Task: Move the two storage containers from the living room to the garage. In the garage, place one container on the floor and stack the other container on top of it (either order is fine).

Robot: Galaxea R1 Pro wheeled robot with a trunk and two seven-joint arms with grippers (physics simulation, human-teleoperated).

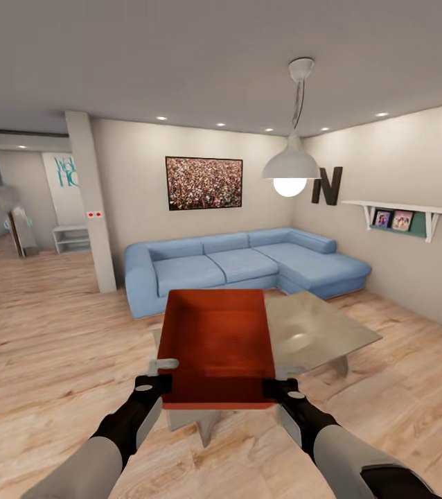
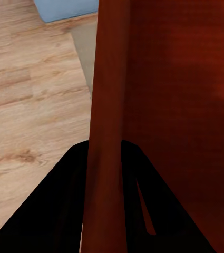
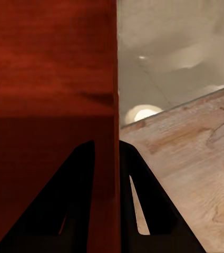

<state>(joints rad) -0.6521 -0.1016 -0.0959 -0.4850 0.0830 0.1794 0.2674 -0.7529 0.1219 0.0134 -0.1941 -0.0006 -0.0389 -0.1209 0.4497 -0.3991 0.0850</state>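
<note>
Orange-red storage container (image 1: pixel 217 343) hangs above the glossy grey coffee table (image 1: pixel 325 326) in the living room, before the blue corner sofa (image 1: pixel 242 267). Left pincer (image 1: pixel 153 385) is clamped on its left wall, right pincer (image 1: pixel 282 388) on its right wall, over light wood plank floor (image 1: pixel 48 333).

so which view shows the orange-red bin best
The head view: the whole orange-red bin shows, open top, held over the glass coffee table. Each wrist view shows just one side wall pinched between the left gripper or right gripper.
</note>
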